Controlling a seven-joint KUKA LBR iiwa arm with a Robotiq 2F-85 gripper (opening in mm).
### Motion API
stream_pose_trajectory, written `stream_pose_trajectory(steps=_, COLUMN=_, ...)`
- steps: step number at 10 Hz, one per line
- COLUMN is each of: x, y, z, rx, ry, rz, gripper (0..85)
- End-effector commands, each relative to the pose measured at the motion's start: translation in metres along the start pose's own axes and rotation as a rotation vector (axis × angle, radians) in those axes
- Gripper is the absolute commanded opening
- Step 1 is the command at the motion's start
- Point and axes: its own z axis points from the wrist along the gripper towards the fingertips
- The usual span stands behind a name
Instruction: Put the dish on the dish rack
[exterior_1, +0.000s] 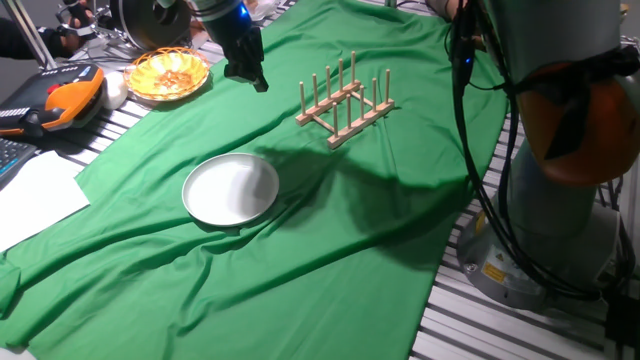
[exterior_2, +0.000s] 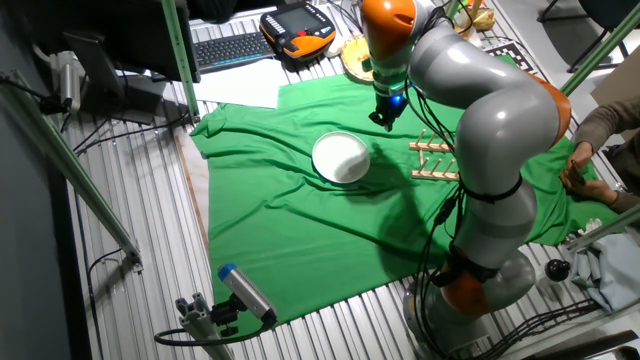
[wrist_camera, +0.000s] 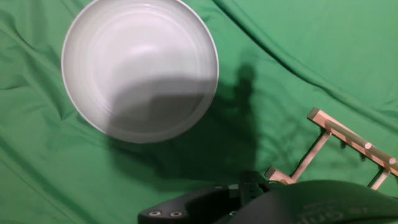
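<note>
End effector (exterior_1: 246, 72), grip state unclear, high above green cloth (exterior_1: 330, 230), between dish (exterior_1: 231, 189) and dish rack (exterior_1: 345, 100).

We are looking at a robotics lab: a slatted aluminium bench (exterior_2: 130, 240) draped in green cloth (exterior_2: 300, 220), a teach pendant (exterior_2: 298, 30) and keyboard (exterior_2: 230, 48) at its twelve o'clock edge, cables (exterior_2: 110, 150) trailing at nine o'clock.

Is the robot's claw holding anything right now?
No. The gripper hangs in the air with nothing in it; the dish lies untouched on the cloth.
</note>
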Motion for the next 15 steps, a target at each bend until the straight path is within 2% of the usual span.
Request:
stream_pose_trajectory(steps=1, x=0.0, y=-0.0001, z=0.0, rx=0.0, ry=0.0, rz=-0.007, gripper=0.0)
stream_pose_trajectory(steps=3, x=0.0, y=-0.0001, z=0.0, rx=0.004, ry=-0.004, rz=0.007, gripper=0.0)
stream_pose_trajectory(steps=4, x=0.0, y=-0.0001, z=0.0, rx=-0.021, ry=-0.062, rz=0.009, gripper=0.0)
stream_pose_trajectory(steps=5, x=0.0, y=-0.0001, z=0.0, rx=-0.033, ry=-0.072, rz=0.025, gripper=0.0)
stream_pose_trajectory(steps=6, x=0.0, y=-0.0001, z=0.0, rx=-0.028, ry=-0.063, rz=0.052, gripper=0.0)
stream_pose_trajectory(steps=9, x=0.0, y=-0.0001, z=0.0, rx=-0.029, ry=-0.111, rz=0.121, gripper=0.0)
stream_pose_trajectory(steps=10, x=0.0, y=-0.0001, z=0.0, rx=-0.047, ry=-0.13, rz=0.109, gripper=0.0)
stream_pose_trajectory(steps=11, x=0.0, y=-0.0001, z=0.0, rx=-0.095, ry=-0.131, rz=0.099, gripper=0.0)
stream_pose_trajectory(steps=12, x=0.0, y=-0.0001, z=0.0, rx=-0.125, ry=-0.14, rz=0.091, gripper=0.0)
stream_pose_trajectory(steps=13, x=0.0, y=-0.0001, z=0.0, rx=-0.137, ry=-0.153, rz=0.075, gripper=0.0)
stream_pose_trajectory(steps=14, x=0.0, y=-0.0001, z=0.0, rx=-0.146, ry=-0.121, rz=0.1, gripper=0.0)
stream_pose_trajectory(steps=15, x=0.0, y=-0.0001, z=0.0, rx=-0.138, ry=-0.116, rz=0.108, gripper=0.0)
